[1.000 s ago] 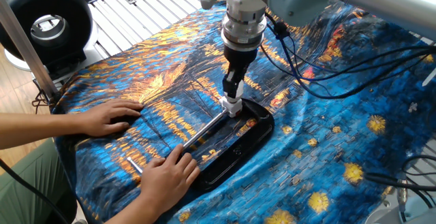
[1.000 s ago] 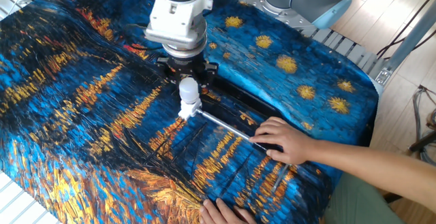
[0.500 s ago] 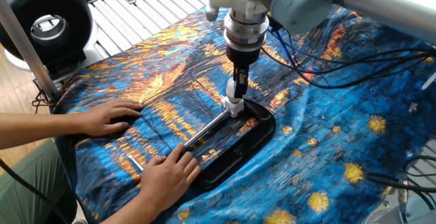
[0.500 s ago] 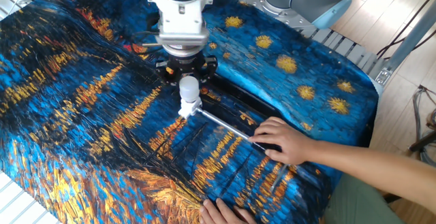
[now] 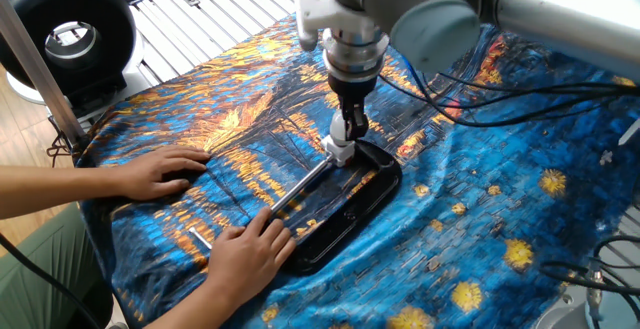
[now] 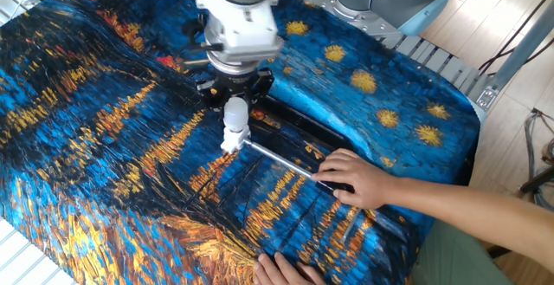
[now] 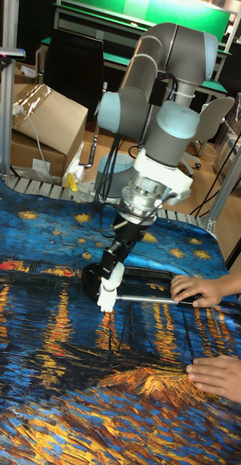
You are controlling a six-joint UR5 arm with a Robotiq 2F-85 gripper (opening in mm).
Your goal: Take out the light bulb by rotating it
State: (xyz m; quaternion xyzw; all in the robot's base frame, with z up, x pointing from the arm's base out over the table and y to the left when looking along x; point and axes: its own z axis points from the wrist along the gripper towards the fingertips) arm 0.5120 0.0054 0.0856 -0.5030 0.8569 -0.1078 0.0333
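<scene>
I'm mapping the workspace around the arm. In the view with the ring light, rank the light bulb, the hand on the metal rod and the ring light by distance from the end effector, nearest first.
1. The light bulb: held in the end effector, above the black tray.
2. The hand on the metal rod: lower left, at the tray's near end.
3. The ring light: far upper left, off the cloth.

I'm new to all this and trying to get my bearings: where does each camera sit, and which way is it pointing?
One fixed view: high beside the table, person's side at its left; shows the gripper over the black tray.
The other fixed view: high on the opposite side, looking down on the light bulb.
Tall fixed view: low at the table's edge, facing the arm's base; whole arm visible.
All share the bulb, the metal rod and the person's hands.
</scene>
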